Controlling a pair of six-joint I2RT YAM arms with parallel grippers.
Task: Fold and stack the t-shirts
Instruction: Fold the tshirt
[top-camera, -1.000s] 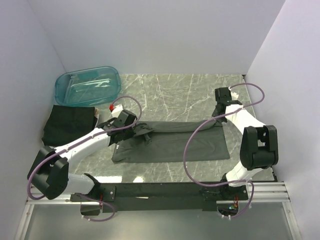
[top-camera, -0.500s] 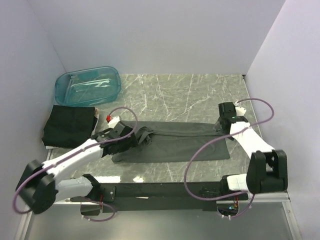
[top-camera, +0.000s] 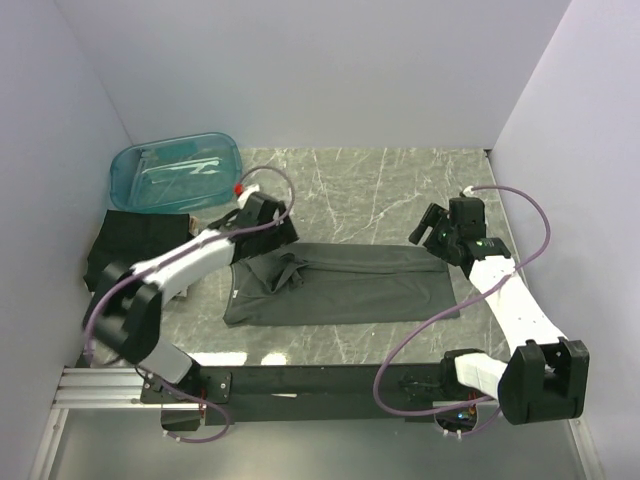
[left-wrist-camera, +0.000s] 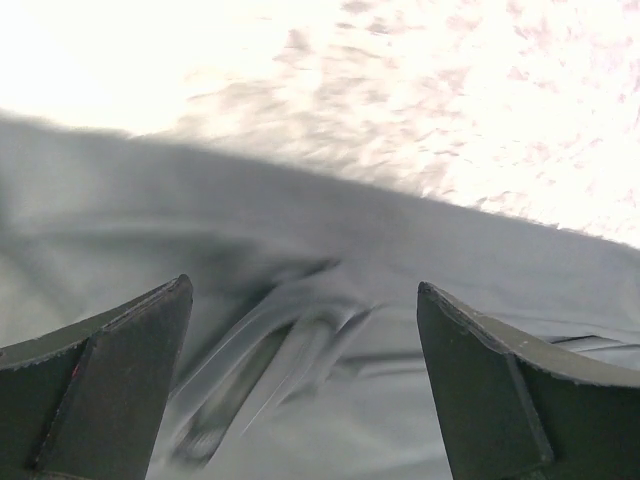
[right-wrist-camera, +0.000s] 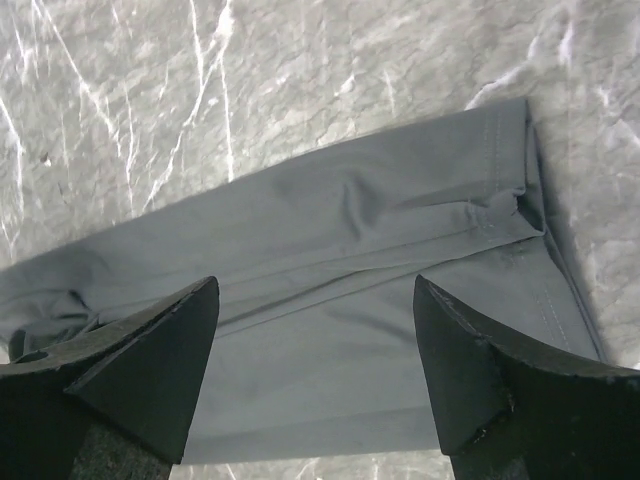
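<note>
Flat at the centre of the marble table (top-camera: 390, 185), long t-shirt (top-camera: 345, 285) folded into a band running from 9 to 3 o'clock, collar end bunched toward 9. Over that bunched end, at the band's 10 o'clock corner, left gripper (top-camera: 272, 228), jaws spread wide, nothing between, blurred grey cloth just beneath. At the band's 2 o'clock corner, right gripper (top-camera: 427, 235), jaws likewise parted and empty, hem corner below. Toward the table's 9 o'clock edge, second t-shirt (top-camera: 135, 250), folded dark. Beyond it at 10 o'clock, teal tub (top-camera: 175, 170).
</note>
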